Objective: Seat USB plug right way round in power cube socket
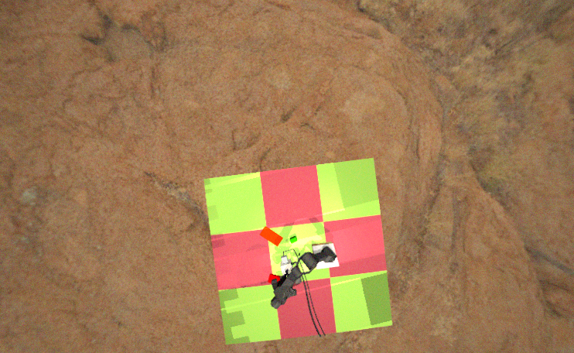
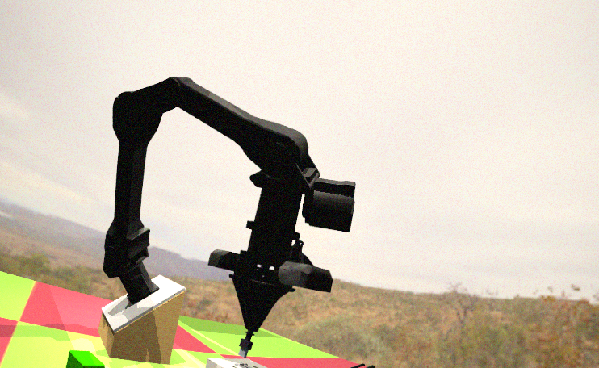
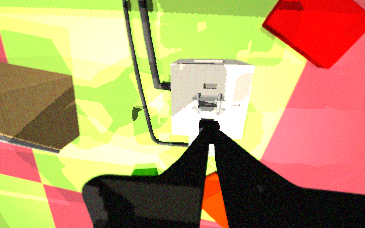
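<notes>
The white power cube (image 1: 285, 265) (image 2: 221, 363) (image 3: 184, 82) stands on the table, with a slot and a metal-framed opening on its top in the wrist view. My gripper (image 2: 250, 332) (image 3: 211, 135) points down and is shut on the USB plug (image 2: 245, 343) (image 3: 209, 123), a small black body with a metal end pointing down. In the exterior view the metal end is close above or at the cube's top. The contact point is hidden, so I cannot tell whether the end has entered an opening. Which way round the plug faces is not clear.
A red block (image 1: 273, 278) (image 3: 320, 30), an orange block (image 1: 271, 235) (image 3: 212, 200) and a green block (image 1: 293, 238) (image 2: 83, 360) (image 3: 145, 172) lie around the cube. Dark cables (image 1: 309, 296) (image 3: 150, 55) run beside it. The arm's wooden base (image 2: 148, 340) (image 3: 25, 97) stands to one side.
</notes>
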Robot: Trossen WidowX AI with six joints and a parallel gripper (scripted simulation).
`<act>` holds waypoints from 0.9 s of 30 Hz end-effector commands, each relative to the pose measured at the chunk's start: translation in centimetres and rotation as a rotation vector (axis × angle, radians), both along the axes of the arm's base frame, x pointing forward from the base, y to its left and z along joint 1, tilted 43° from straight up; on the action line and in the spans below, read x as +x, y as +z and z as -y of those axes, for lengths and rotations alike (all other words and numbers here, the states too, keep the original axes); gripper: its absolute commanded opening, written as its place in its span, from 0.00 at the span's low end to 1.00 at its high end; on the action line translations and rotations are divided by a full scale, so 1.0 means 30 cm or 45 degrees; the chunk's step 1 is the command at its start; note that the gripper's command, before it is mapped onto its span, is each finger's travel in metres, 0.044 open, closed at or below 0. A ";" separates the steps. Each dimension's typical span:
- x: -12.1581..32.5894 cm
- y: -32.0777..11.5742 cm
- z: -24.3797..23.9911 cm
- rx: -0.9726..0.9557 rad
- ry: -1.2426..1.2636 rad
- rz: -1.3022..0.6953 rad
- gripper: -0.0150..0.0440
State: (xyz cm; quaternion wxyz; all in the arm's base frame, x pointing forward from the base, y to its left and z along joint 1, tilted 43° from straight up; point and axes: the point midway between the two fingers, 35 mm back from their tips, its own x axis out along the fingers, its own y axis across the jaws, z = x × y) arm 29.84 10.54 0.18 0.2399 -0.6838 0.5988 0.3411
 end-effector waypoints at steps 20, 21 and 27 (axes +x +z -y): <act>0.001 -0.006 -0.001 0.032 0.003 -0.004 0.25; 0.001 -0.007 -0.001 0.033 0.003 -0.005 0.25; 0.001 -0.009 0.000 0.039 0.003 -0.006 0.25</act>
